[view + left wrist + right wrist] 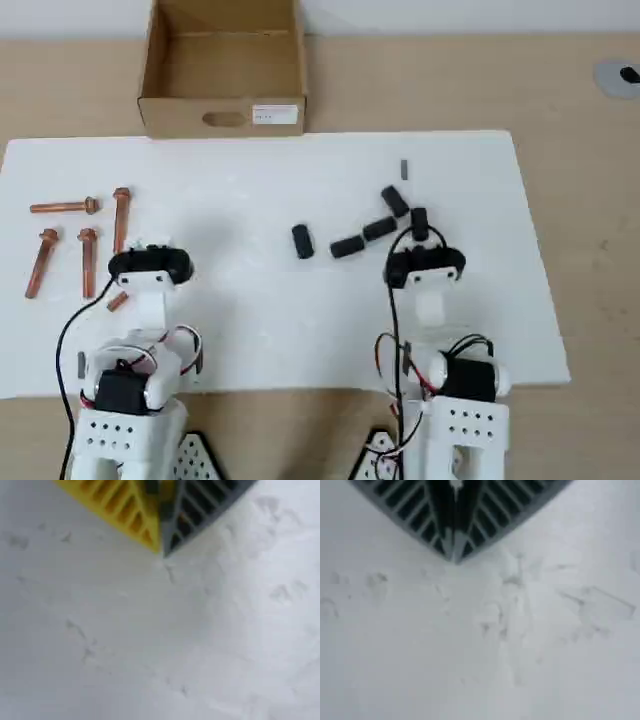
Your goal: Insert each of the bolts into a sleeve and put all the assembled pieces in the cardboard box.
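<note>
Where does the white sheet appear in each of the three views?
High view: the white sheet covers the table in front of the cardboard box.
Left wrist view: beneath the shut left gripper.
Right wrist view: beneath the shut right gripper.
Shared landmark: each gripper, pointing down at the sheet.

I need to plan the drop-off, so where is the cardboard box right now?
High view: the cardboard box stands open on the wooden table just past the far edge of the white sheet, left of centre, beyond the bolts.
</note>
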